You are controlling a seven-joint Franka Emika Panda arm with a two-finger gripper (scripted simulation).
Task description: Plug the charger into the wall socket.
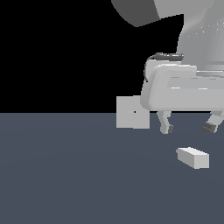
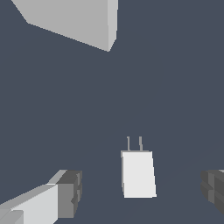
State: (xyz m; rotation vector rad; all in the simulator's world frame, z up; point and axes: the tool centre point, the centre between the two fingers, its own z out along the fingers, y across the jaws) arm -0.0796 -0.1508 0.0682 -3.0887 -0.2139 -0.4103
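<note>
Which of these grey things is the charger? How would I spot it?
Start at the dark floor below the robot's open claw. The charger is the small pale block lying flat there, apart from the upright square wall socket. In the wrist view, two thin prongs stick out of one end.

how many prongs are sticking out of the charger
2. Both show in the wrist view as thin pins side by side on one short end of the charger, the end facing the wall socket. The exterior view doesn't resolve them.
</note>
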